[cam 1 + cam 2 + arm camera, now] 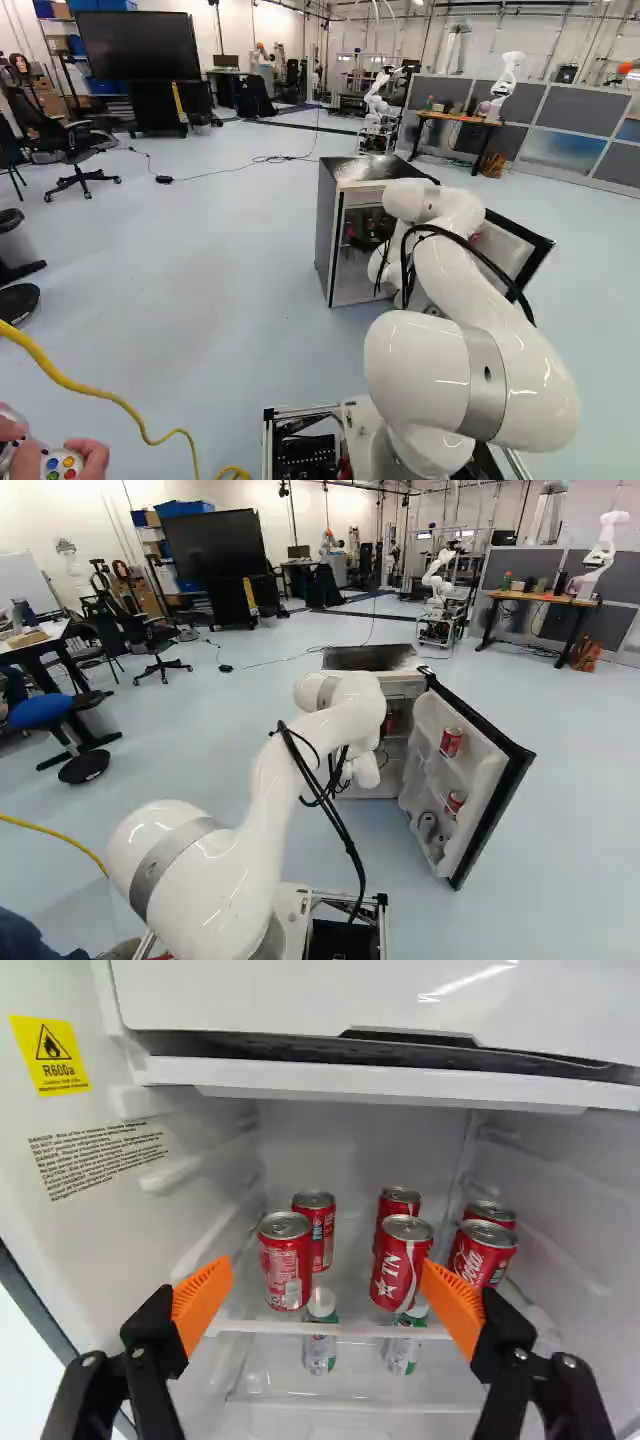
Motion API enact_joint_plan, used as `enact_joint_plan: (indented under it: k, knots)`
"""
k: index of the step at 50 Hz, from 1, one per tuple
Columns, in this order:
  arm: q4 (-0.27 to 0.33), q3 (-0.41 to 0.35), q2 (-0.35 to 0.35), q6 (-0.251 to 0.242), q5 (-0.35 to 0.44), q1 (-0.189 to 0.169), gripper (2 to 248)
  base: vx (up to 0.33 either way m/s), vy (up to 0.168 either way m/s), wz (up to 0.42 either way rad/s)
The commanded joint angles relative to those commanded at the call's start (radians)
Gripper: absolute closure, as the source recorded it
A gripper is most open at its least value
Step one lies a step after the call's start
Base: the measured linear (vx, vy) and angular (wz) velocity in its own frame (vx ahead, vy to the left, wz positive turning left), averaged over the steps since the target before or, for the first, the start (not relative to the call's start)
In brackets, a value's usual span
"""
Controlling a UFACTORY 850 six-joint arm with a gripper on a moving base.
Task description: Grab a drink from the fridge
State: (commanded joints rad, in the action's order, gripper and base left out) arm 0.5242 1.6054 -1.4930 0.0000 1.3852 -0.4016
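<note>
shelf cans (398, 1270): six; bottles (320, 1348) below: two

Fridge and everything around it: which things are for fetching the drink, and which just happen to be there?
For the job:
fridge, red cans, bottles, white arm, open jaws

Just about:
black screen, office chair, waste bin, wooden-topped desk

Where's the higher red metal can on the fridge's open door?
In the right base view, that can sits in a rack of the white-lined, black-edged door, right of the white arm, above another red can.
</note>
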Motion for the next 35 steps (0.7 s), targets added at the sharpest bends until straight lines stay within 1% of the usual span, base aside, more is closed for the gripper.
enact_joint_plan:
  k: [17,35]
  knots:
    - [0.042,0.082,-0.046,0.0,0.0,0.008,3,0.0,0.0,0.0]
    - [0.088,0.201,-0.139,0.0,0.0,0.014,3,0.0,0.0,0.0]
